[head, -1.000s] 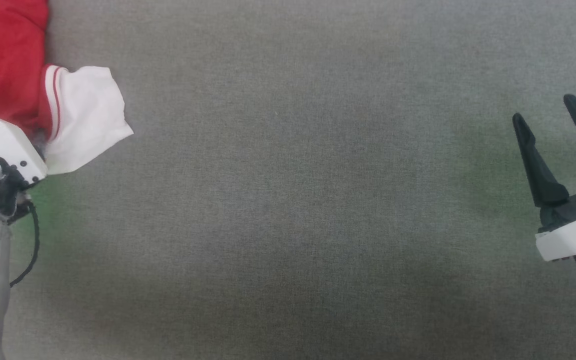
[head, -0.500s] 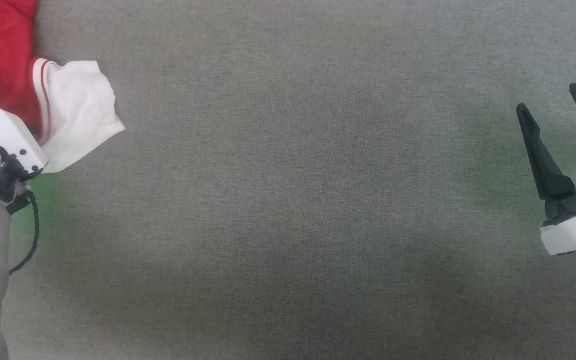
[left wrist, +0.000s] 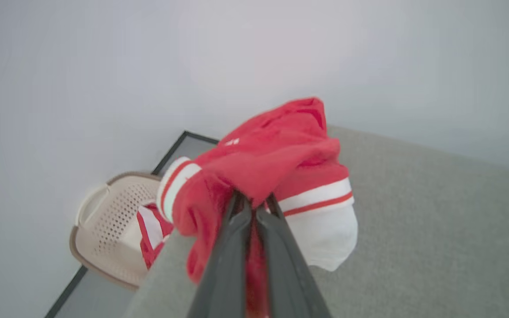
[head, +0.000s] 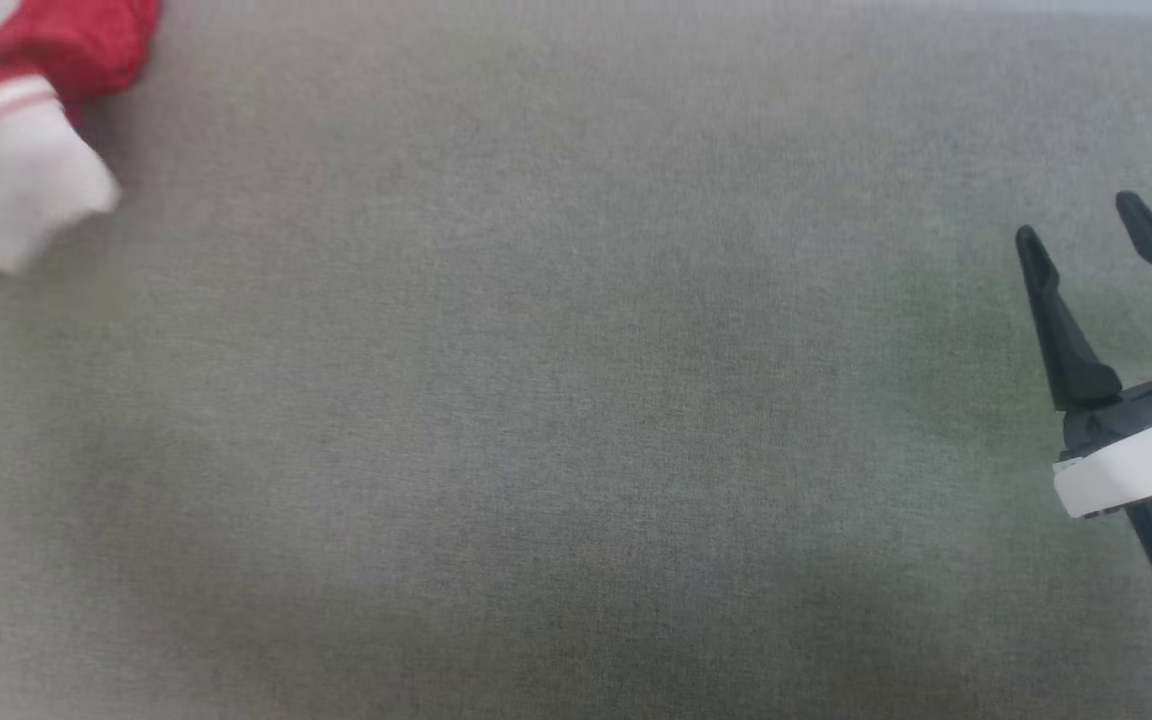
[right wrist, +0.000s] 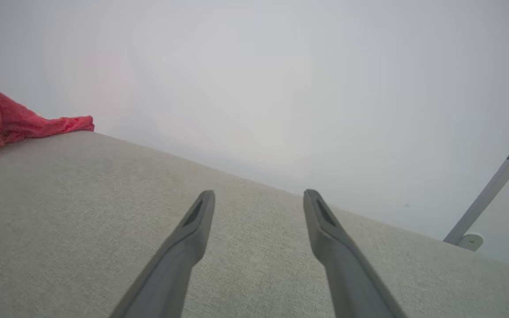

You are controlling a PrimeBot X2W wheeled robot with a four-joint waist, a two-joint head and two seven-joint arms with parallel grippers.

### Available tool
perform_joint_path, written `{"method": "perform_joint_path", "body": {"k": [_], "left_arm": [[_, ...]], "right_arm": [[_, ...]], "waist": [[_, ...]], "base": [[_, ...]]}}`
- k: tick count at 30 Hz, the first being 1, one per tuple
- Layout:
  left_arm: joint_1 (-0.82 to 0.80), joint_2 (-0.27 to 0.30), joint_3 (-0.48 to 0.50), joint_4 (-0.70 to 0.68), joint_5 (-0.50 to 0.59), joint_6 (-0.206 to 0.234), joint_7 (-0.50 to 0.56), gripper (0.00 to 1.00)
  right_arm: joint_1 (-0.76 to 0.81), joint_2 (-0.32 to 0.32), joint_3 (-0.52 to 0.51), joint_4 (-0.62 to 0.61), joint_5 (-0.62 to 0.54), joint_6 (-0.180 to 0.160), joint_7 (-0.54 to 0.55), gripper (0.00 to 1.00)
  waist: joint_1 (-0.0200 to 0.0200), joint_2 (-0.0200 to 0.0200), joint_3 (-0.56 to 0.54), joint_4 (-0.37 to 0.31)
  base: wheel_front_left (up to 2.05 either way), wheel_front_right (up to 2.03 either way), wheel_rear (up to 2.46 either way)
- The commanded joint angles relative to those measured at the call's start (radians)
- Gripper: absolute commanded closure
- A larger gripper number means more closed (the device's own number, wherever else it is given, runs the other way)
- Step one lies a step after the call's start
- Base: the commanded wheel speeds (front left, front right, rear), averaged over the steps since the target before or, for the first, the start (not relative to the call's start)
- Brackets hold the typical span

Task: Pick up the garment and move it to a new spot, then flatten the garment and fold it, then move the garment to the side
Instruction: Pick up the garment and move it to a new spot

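Where the grey fabric-covered table [head: 576, 420] ends at its far left corner, a round beige perforated plastic basket [left wrist: 104, 229] sits lower down beyond the edge, against a pale wall, with a piece of red-and-white cloth [left wrist: 148, 234] lying in it. Just right of that, over the same corner, the left gripper [left wrist: 255, 201] has its two long dark fingers pressed together on the small red jersey shirt with white short sleeves and red-and-white striped trim [left wrist: 276, 159]. The shirt is bunched up around the fingertips, one white sleeve hanging to the right of them. From the head view the shirt [head: 26, 130] sits at the far left of the table, blurred. From the right wrist view a red fold of it [right wrist: 24, 123] shows at the table's far left edge. Well apart from the shirt, at the right side of the table, the right gripper [head: 1081, 218] hovers with fingers spread and nothing between them [right wrist: 259, 193].
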Motion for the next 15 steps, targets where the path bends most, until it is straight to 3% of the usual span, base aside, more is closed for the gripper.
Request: {"method": "perform_joint_path", "body": {"k": [1, 8, 15], "left_arm": [[-0.026, 0.014, -0.007, -0.018, 0.009, -0.005, -0.024, 1.00], [-0.107, 0.073, -0.044, -0.137, 0.071, 0.017, -0.130, 1.00], [-0.166, 0.106, -0.082, -0.290, 0.118, 0.032, -0.114, 1.00]], "right_arm": [[0.010, 0.008, 0.004, 0.009, -0.001, -0.001, -0.011, 0.00], [0.016, 0.043, 0.018, 0.051, -0.007, -0.001, -0.039, 0.00], [0.023, 0.076, 0.021, 0.084, -0.011, -0.001, -0.068, 0.00]], "waist": [[-0.0001, 0.0000, -0.027, 0.008], [-0.0001, 0.0000, -0.101, 0.012], [-0.0001, 0.0000, -0.162, 0.002]], "base": [[0.00, 0.00, 0.00], [0.00, 0.00, 0.00], [0.00, 0.00, 0.00]]}}
